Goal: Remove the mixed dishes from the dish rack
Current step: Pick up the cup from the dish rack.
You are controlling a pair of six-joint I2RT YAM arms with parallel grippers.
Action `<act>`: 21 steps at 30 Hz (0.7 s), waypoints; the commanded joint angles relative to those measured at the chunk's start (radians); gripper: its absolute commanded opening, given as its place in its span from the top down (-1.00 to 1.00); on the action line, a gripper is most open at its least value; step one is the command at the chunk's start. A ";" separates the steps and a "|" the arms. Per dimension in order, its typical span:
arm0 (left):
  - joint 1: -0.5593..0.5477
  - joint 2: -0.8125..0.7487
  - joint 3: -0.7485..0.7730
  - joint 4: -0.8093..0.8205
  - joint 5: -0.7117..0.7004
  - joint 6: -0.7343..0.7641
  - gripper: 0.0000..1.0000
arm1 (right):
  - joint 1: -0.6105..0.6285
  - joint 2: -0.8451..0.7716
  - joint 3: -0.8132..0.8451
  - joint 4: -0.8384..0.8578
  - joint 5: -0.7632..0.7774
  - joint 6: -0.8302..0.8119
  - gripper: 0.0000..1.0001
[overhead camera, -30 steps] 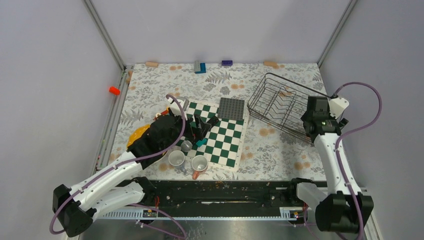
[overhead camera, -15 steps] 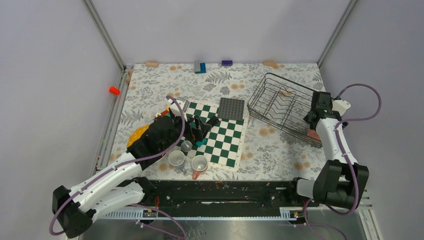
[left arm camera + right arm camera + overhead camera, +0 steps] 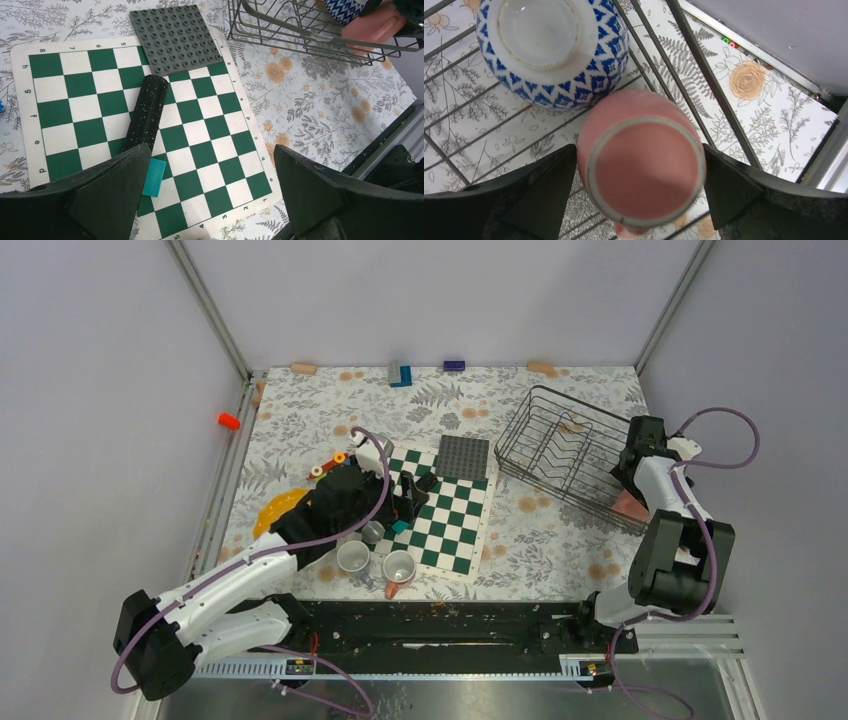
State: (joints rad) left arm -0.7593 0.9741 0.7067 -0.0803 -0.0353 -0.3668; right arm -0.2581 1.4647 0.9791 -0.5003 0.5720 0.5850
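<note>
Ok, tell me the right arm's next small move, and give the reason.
Probably close the right pincer on the pink mug. Its open jaws flank the mug, which sits base-up in the dish rack beside the blue-and-white bowl, and nothing is gripped yet.

White left arm [image 3: 225, 585] and right arm [image 3: 668, 502], black joints, looping purple cables [image 3: 722, 410], wedge-shaped black jaws
</note>
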 commanded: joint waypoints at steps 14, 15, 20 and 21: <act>0.018 0.031 0.049 0.043 0.031 -0.006 -0.97 | -0.034 0.120 0.048 0.027 -0.002 0.047 -0.89; 0.018 0.029 0.047 0.046 0.031 -0.006 -0.97 | -0.035 0.127 0.051 0.026 -0.009 0.047 -0.88; 0.021 0.019 0.041 0.049 0.031 -0.011 -0.97 | -0.038 0.133 0.050 0.027 -0.018 0.046 -0.71; 0.021 0.017 0.039 0.049 0.031 -0.012 -0.97 | -0.038 0.125 0.045 0.032 -0.016 0.043 -0.65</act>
State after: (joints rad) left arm -0.7444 1.0058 0.7120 -0.0803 -0.0280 -0.3706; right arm -0.2871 1.5738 1.0164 -0.4805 0.5575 0.6067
